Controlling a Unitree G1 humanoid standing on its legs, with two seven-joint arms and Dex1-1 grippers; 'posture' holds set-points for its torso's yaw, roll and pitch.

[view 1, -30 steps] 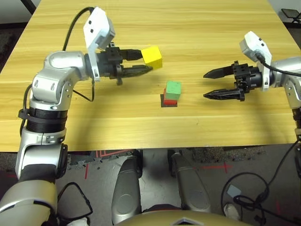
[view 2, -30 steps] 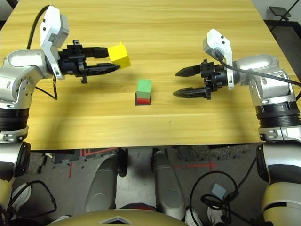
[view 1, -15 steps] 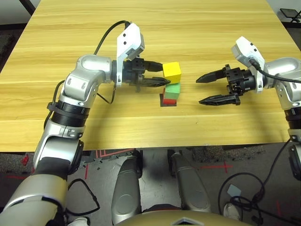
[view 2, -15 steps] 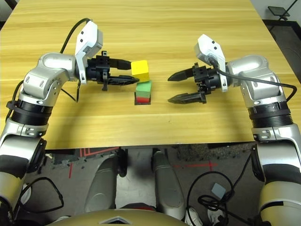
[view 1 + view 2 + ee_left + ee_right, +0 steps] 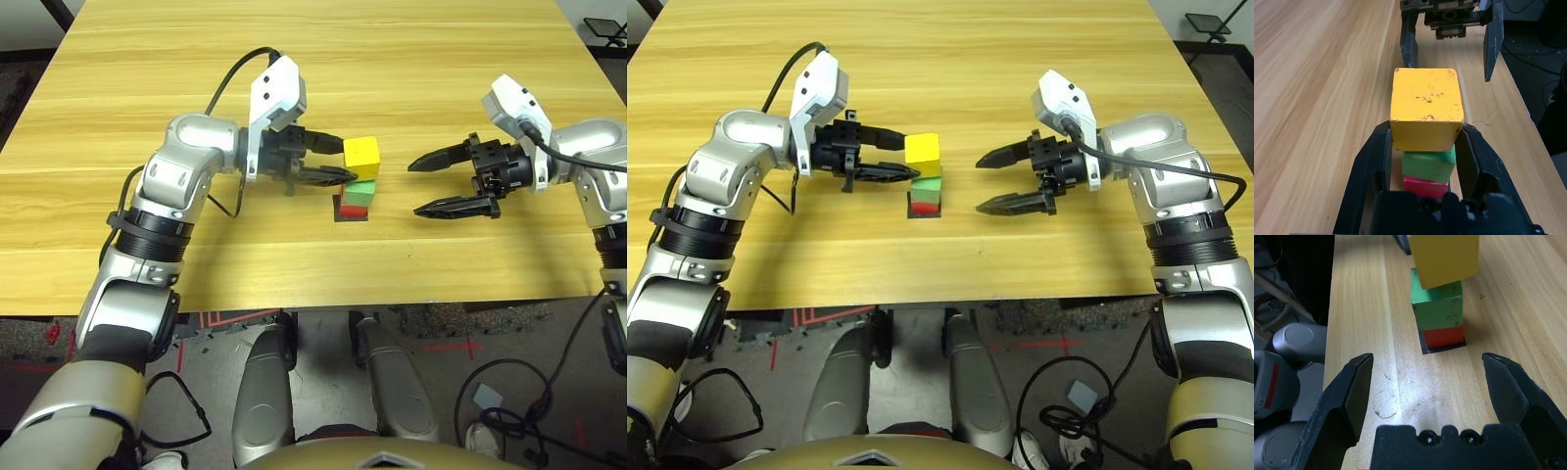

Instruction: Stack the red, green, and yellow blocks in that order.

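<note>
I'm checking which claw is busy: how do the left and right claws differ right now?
The left claw has its fingers closed on the yellow block, while the right claw stands open and holds nothing. The left claw's fingertips are at the stack's top, above the green block; the right claw's are a gap away from the stack. Both have two black fingers and point inward over the table.

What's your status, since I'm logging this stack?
Left gripper gripping yellow block above green; green on red. Right gripper open, empty.
</note>
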